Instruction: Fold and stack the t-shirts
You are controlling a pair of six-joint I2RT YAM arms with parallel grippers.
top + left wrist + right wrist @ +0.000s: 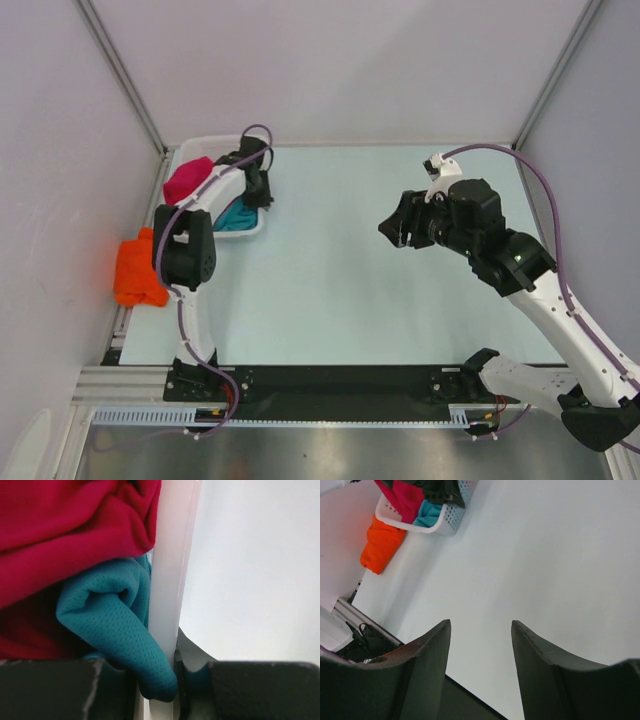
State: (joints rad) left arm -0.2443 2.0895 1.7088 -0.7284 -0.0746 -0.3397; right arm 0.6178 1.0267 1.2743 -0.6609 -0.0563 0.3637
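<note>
Though bunched, t-shirt (112, 625) in left gripper (159, 692).

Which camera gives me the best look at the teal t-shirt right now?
Left wrist: the teal t-shirt fills the centre, its folded mesh close up beside the basket rim. Top external shows only a small patch by the left arm; right wrist a distant sliver in the basket.

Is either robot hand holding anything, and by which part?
The left gripper pinches a fold of the teal t-shirt beside the basket rim; the right gripper holds nothing.
</note>
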